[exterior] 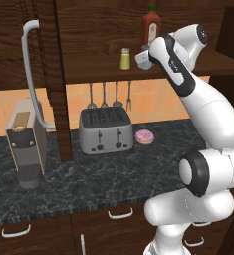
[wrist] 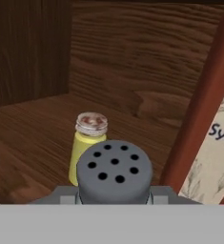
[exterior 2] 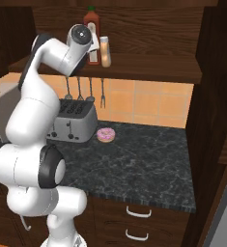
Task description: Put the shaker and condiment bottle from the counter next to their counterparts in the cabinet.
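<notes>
reaching up to cabinet [exterior: 88, 64] shelf, gripper [wrist: 114, 198] holding shaker [wrist: 114, 171]

A home kitchen: a dark marble bench [exterior: 113, 174] carries a toaster [exterior: 106, 131] and coffee machine [exterior: 26, 148], with utensils [exterior: 110, 95] hanging on orange tiles below the pincer.

Even, soft rendered light, dim inside the cabinet [exterior: 88, 30]; sharp, no glare or blur.

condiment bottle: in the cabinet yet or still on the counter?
In the cabinet. The condiment bottle stands upright on the cabinet shelf right beside the tall red bottle.
</notes>
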### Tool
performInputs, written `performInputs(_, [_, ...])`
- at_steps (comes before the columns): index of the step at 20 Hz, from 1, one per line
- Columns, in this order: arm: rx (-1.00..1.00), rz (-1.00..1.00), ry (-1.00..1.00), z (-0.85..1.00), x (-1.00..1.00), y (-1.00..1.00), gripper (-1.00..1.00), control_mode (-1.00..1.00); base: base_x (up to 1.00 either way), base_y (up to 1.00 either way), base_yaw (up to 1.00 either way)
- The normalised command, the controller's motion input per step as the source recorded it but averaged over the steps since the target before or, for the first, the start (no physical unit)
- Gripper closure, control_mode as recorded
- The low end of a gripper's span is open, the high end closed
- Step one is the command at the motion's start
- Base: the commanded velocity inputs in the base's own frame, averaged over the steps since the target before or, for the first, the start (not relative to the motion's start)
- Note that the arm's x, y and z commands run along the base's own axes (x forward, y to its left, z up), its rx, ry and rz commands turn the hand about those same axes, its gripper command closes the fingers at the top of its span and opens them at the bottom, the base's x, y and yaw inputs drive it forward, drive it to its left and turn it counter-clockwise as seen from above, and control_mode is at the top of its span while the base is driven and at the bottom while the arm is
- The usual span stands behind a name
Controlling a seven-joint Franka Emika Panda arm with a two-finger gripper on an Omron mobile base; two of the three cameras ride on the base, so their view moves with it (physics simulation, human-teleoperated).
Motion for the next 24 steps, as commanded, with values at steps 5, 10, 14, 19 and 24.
performInputs(5, [0.00, 0.00, 0.01, -0.04, 0.22, 0.01, 1.00, -1.00, 0.00, 0.00, 0.00])
performInputs(10, [0.00, 0.00, 0.00, 0.00, 0.30, 0.00, 1.00, -1.00, 0.00, 0.00, 0.00])
performInputs(14, [0.00, 0.00, 0.00, 0.00, 0.26, 0.00, 1.00, -1.00, 0.00, 0.00, 0.00])
performInputs(19, [0.00, 0.00, 0.00, 0.00, 0.27, 0.00, 1.00, -1.00, 0.00, 0.00, 0.00])
performInputs(24, [0.00, 0.00, 0.00, 0.00, 0.19, 0.00, -1.00, -1.00, 0.00, 0.00, 0.00])
